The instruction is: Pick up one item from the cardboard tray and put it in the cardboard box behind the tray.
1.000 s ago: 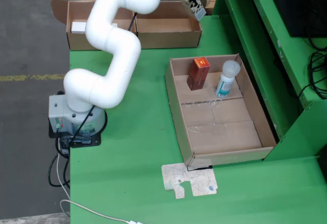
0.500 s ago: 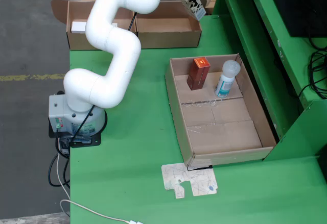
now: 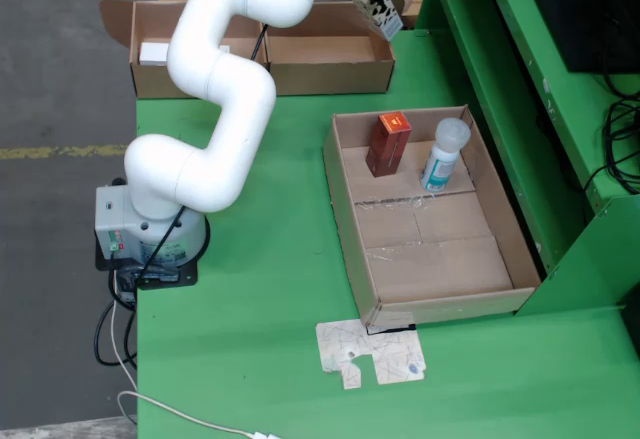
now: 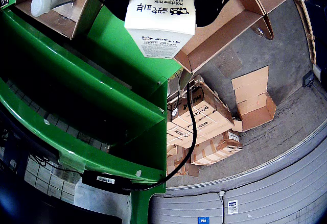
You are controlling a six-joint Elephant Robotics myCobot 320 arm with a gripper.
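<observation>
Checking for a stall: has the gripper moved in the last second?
No. In the fixed view the gripper holding the hand cream box sits at the same spot over the cardboard box.
</observation>
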